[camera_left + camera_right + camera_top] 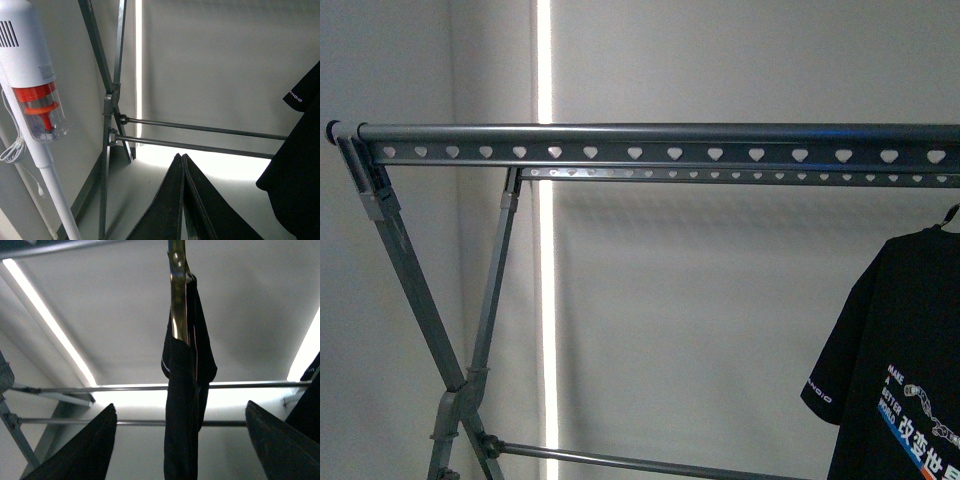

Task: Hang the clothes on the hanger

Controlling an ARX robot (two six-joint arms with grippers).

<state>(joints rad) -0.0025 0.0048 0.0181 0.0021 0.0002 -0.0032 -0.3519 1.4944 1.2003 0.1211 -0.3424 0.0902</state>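
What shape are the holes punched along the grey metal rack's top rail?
Heart-shaped, in one row along the grey metal drying rack's rail; clearest in the front view.

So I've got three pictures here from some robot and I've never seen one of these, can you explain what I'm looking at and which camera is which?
It is a robot with two arms, each ending in a two-fingered gripper. The front view looks out from its body: a large grey metal drying rack with heart-shaped holes along its rails, and a black short-sleeved T-shirt with white print hanging at the right. The other two cameras sit on the wrists. The left gripper shows its dark fingers closed together, holding nothing, near a white and orange stick vacuum. The right gripper is open, its fingers either side of the hanging shirt, seen edge-on.
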